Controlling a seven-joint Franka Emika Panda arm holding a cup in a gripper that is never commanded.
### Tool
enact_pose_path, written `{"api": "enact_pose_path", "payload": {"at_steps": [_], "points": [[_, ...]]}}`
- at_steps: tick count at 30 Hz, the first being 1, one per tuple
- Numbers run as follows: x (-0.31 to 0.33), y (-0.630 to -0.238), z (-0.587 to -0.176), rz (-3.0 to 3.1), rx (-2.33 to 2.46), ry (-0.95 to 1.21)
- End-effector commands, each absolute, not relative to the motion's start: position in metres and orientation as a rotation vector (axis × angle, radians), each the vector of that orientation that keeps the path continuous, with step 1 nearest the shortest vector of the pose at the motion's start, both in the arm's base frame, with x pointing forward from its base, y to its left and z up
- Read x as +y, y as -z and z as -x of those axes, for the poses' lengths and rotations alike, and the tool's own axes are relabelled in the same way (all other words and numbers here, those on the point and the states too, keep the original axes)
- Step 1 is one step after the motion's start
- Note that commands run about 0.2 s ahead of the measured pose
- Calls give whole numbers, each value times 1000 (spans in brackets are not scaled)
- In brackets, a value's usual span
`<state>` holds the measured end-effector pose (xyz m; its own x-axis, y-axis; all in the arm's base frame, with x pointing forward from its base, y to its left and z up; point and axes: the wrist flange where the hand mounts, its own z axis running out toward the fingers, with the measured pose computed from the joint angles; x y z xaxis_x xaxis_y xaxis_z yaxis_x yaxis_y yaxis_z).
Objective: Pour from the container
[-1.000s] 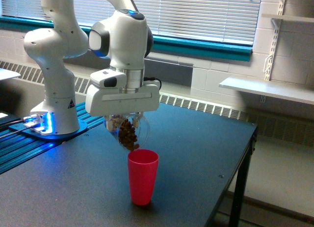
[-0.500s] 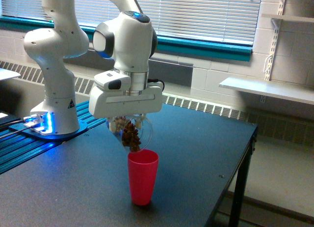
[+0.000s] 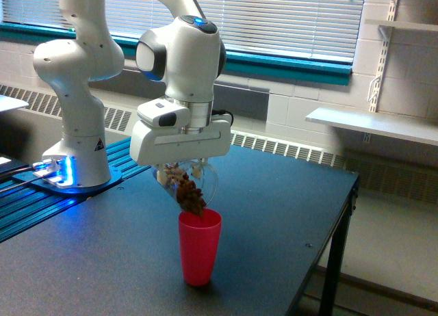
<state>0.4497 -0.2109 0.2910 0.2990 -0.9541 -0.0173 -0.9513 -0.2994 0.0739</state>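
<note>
Nearest the camera stands the red cup (image 3: pixel 200 246), upright on the dark table (image 3: pixel 274 213), closer to the table's near edge than to its far edge and well in from the edge on the exterior view's right. Its mouth is open and faces up.

Directly above the cup's rim hangs the container (image 3: pixel 191 182), a clear rounded glass tipped steeply so that its mouth points down toward the red cup. Brown pieces (image 3: pixel 191 198) are bunched at the container's lower lip, the lowest of them just at or touching the cup's rim (whether any are already inside the cup cannot be made out).

The container sits immediately beneath the gripper (image 3: pixel 182 169), tucked under the broad white gripper body, with only its lower half showing below the housing. The fingers themselves are hidden behind that housing and the glass, so how they stand cannot be read directly; the container hangs from them clear of the table.

Farther back, the white arm (image 3: pixel 185 56) rises over the gripper, and its base (image 3: pixel 75 159) stands on a blue-lit plate (image 3: pixel 102 179) at the table's far corner on the exterior view's left.
</note>
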Motion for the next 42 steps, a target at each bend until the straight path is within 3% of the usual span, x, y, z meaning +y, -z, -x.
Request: {"api": "enact_pose_path", "payload": {"at_steps": [1,42], "points": [[-211,-291,-452,-2510,-1792,111],[-210,-297,-464,-2578,-1673,219]]}}
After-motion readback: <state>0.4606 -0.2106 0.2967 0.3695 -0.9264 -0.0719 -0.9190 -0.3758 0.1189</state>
